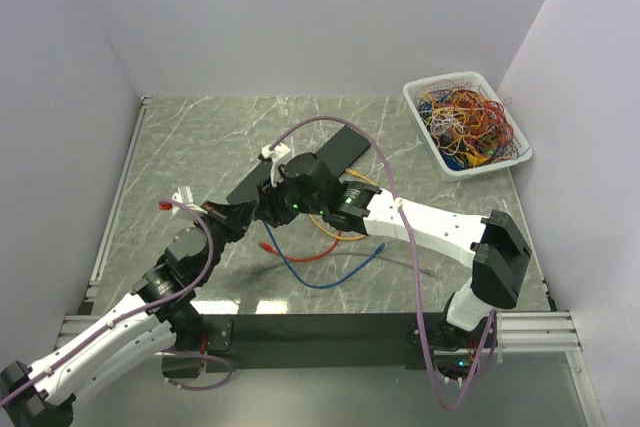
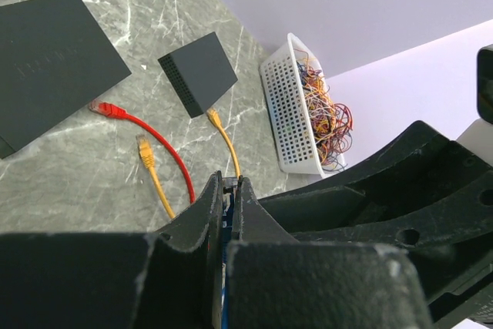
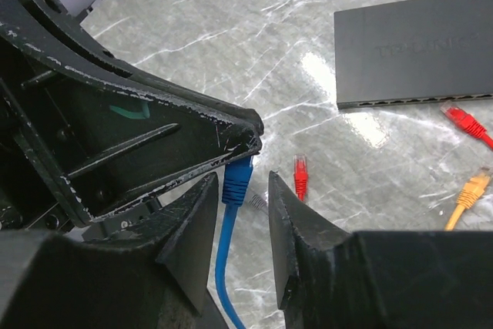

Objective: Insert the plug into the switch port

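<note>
Okay, top: both arms meet mid-worktop (image 1: 200, 137), a marbled grey-green slab. Their tips bunch by the flat matte-black switch (image 1: 335, 152), and the plug is hidden there. A white perforated basket (image 1: 424, 129) holds tangled wires. Left wrist: left claw (image 2: 229, 186) clamped on the blue plug (image 2: 224, 207), only a sliver showing. Right wrist: right claw (image 3: 242, 179) open, scuffed fingers straddling that plug without touching. Switch's port row well apart, cut off at right.

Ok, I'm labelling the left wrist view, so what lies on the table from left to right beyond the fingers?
switch → red plug → left yellow plug → small black box → basket
</note>
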Action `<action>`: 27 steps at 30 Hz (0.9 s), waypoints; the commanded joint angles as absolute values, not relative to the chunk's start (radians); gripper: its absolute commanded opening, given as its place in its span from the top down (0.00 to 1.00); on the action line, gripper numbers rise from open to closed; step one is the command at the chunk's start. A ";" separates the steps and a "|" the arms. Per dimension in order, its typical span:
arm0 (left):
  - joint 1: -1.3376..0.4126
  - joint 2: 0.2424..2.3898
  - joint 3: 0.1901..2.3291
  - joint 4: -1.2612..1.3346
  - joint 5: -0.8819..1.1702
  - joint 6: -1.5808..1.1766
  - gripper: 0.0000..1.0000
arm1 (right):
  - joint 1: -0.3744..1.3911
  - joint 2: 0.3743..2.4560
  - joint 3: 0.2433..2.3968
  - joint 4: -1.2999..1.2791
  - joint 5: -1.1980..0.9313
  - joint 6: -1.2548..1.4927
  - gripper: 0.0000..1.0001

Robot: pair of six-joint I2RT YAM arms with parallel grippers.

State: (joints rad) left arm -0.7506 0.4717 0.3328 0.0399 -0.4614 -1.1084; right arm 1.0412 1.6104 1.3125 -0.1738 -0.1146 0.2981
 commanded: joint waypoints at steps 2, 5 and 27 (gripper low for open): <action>-0.756 0.459 0.341 0.069 -0.480 -1.112 0.99 | 1.048 1.620 1.341 -0.158 -0.136 0.310 0.62; -0.756 0.457 0.342 0.066 -0.479 -1.111 0.99 | 1.046 1.620 1.333 -0.149 -0.135 0.314 0.62; -0.756 0.452 0.351 0.087 -0.434 -1.071 0.75 | 1.046 1.612 1.272 -0.103 -0.134 0.311 1.00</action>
